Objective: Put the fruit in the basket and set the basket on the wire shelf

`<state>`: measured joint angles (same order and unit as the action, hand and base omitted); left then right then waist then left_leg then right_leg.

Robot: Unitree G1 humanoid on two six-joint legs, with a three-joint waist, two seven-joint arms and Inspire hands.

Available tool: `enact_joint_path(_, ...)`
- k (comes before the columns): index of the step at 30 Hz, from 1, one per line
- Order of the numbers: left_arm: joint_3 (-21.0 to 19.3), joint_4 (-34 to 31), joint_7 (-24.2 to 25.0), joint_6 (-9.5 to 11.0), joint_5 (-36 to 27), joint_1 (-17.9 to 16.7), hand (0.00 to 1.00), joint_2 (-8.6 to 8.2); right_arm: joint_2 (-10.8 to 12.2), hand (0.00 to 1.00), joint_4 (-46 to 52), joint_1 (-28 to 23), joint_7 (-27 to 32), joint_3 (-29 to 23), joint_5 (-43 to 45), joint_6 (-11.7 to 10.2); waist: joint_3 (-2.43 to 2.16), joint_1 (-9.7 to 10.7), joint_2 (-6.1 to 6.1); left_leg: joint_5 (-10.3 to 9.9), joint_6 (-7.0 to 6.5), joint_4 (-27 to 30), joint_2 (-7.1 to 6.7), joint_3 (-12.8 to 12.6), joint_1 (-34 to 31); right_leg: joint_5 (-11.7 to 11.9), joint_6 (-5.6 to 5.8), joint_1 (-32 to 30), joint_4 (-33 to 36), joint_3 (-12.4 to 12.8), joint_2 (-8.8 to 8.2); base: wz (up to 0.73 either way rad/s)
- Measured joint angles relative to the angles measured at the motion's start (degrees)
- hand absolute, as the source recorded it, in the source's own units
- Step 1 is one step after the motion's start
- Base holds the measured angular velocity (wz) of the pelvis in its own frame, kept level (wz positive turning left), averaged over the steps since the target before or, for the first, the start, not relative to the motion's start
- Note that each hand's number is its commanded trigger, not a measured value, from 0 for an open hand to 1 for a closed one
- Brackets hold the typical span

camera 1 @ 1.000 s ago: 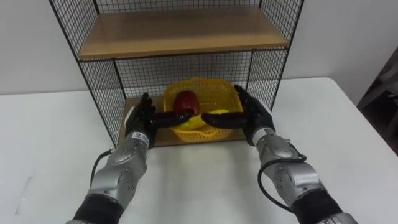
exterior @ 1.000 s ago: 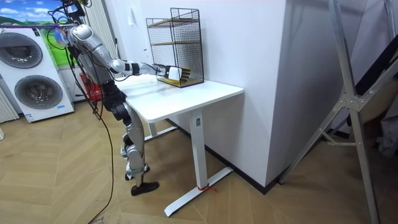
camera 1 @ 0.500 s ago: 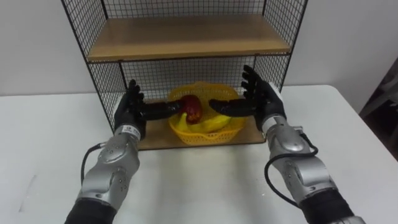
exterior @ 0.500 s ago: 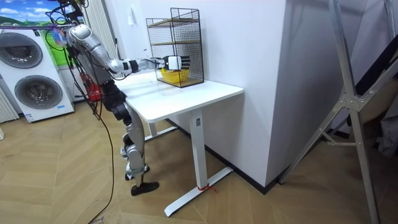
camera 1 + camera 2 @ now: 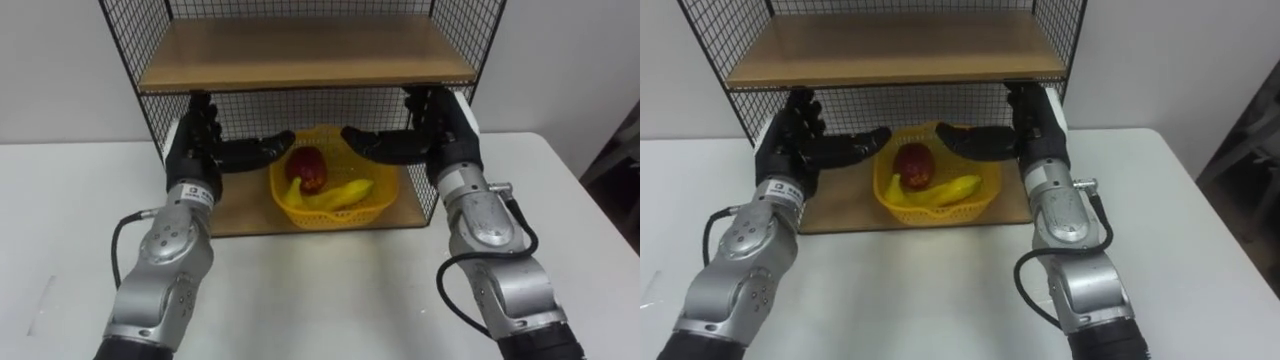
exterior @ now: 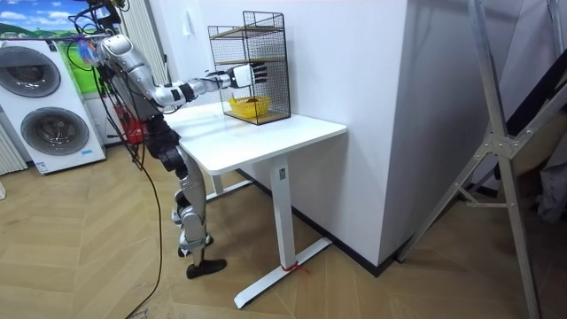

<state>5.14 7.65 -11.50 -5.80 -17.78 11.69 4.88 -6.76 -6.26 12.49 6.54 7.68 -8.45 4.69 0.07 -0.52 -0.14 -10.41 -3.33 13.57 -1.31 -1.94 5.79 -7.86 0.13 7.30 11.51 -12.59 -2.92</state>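
A white table is spreading across the lower frame, bearing the wire shelf at upper centre. The yellow basket is sitting on the shelf's bottom board, mid-frame. The left hand and the right hand are hovering beside it with fingers spread, holding nothing. A banana and a red fruit are lying inside the basket.

Yellow plastic lattice basket, black wire shelf with wooden boards, matt white table
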Motion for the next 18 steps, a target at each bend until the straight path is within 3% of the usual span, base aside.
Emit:
enact_joint_path(5,-0.5,-0.1,1.9,-0.1,0.0,-1.0,0.00,-0.06,-0.4,0.00,1.5,-1.8,-1.7,0.0,0.0,0.0,-0.01,0.0,0.01,0.0,0.01,-0.1,0.07,-0.2,-0.3,0.1,0.00,-0.4,-0.7,0.2,0.09,-0.01)
enact_joint_path(10,-0.3,-3.8,3.8,-0.1,0.0,-5.3,0.00,-0.04,-0.6,0.00,3.2,-4.9,-3.7,0.0,-0.9,0.0,-0.06,0.1,0.08,0.0,0.01,-0.1,0.24,-0.4,-0.7,0.7,-0.04,-0.6,-0.9,0.9,0.53,-0.04)
enact_joint_path(13,0.0,-6.4,4.9,-0.1,0.0,-8.1,0.00,0.34,-0.7,0.00,4.4,-7.3,-4.2,0.0,-0.8,0.0,-0.46,0.1,0.31,0.0,0.00,-0.1,0.27,-0.8,-1.2,0.6,0.01,-1.7,-0.8,1.4,0.56,-0.09)
enact_joint_path(18,0.2,-9.6,5.5,0.5,0.6,-10.7,0.00,0.37,-0.7,0.00,8.8,-11.7,-5.1,0.0,-0.7,-0.6,-0.47,0.1,0.62,0.0,0.01,-0.4,0.38,-1.2,-1.3,0.7,-0.11,-2.2,-0.8,1.8,0.69,-0.06)
